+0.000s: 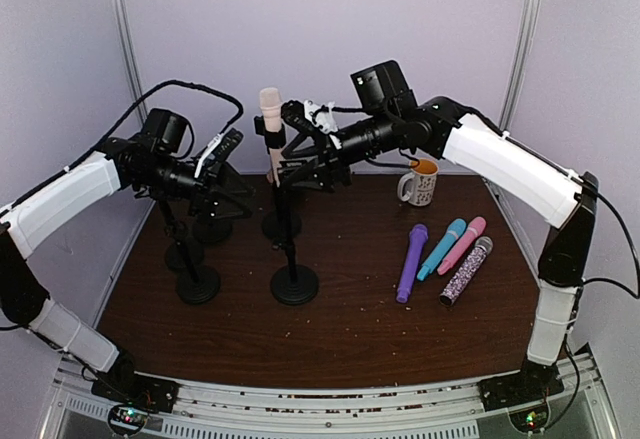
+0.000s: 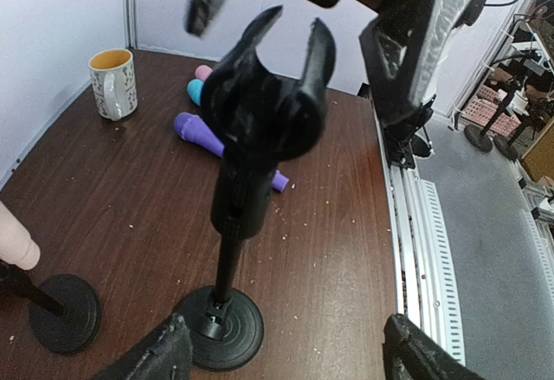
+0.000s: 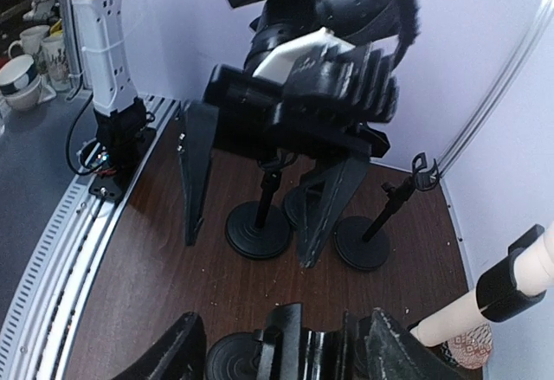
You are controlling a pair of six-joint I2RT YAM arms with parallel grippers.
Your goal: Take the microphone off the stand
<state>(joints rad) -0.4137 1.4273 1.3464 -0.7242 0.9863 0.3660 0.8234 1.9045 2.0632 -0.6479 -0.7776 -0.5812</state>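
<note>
A beige microphone (image 1: 271, 119) stands upright in the black clip of a stand (image 1: 280, 225) at the back middle of the table. Its lower end shows in the right wrist view (image 3: 459, 321) and the left wrist view (image 2: 13, 243). My right gripper (image 1: 297, 159) is just right of the microphone, open, with the empty clip of a nearer stand (image 3: 316, 345) between its fingers (image 3: 180, 354). That gripper (image 3: 286, 350) touches no microphone. My left gripper (image 1: 225, 189) hangs open to the left, facing the same empty-clip stand (image 2: 260, 103) with nothing between its fingers (image 2: 156, 358).
Several more black stands (image 1: 197, 285) crowd the left half of the table. At the right lie a purple (image 1: 411, 261), a teal (image 1: 441, 249), a pink (image 1: 462, 244) and a glittery silver microphone (image 1: 466, 271). A mug (image 1: 420, 185) stands at the back right.
</note>
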